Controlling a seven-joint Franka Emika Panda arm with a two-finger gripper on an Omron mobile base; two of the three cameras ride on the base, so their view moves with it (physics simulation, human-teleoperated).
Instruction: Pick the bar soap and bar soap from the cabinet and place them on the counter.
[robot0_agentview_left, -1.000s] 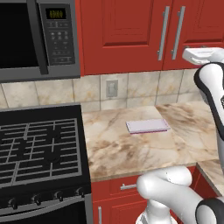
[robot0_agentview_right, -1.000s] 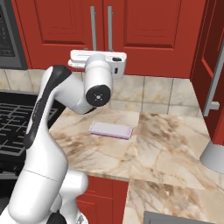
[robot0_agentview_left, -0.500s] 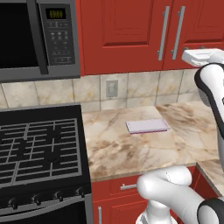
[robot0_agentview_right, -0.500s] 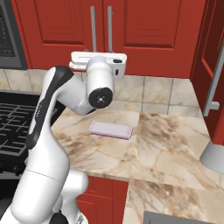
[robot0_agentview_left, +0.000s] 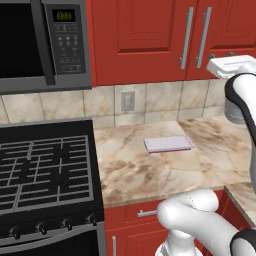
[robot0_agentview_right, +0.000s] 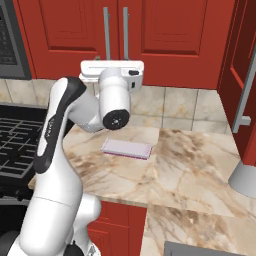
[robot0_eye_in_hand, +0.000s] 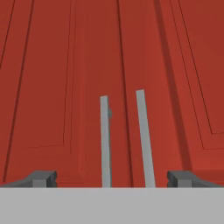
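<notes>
The red cabinet (robot0_agentview_left: 145, 35) (robot0_agentview_right: 75, 25) has both doors shut, so the two bar soaps are hidden. My gripper (robot0_eye_in_hand: 112, 179) (robot0_agentview_left: 221, 56) (robot0_agentview_right: 112, 62) is open and holds nothing. It faces the doors, with its fingertips (robot0_eye_in_hand: 43, 178) wide apart. The two vertical silver handles (robot0_eye_in_hand: 104, 140) (robot0_agentview_left: 186, 37) (robot0_agentview_right: 106, 32) stand straight ahead between the tips, a short way off and untouched. Below lies the beige marbled counter (robot0_agentview_left: 135, 170) (robot0_agentview_right: 190, 165).
A flat pale lavender pad (robot0_agentview_left: 168, 144) (robot0_agentview_right: 127, 148) lies on the counter near the backsplash. The black gas stove (robot0_agentview_left: 45, 170) and the microwave (robot0_agentview_left: 40, 45) are to the left. A grey rounded object (robot0_agentview_right: 245, 180) stands at the counter's right end, beside a tall red panel (robot0_agentview_right: 245, 75).
The arm's wrist joint has sunk slightly, while the hand stays almost in place before the door handles. The doors are still shut.
</notes>
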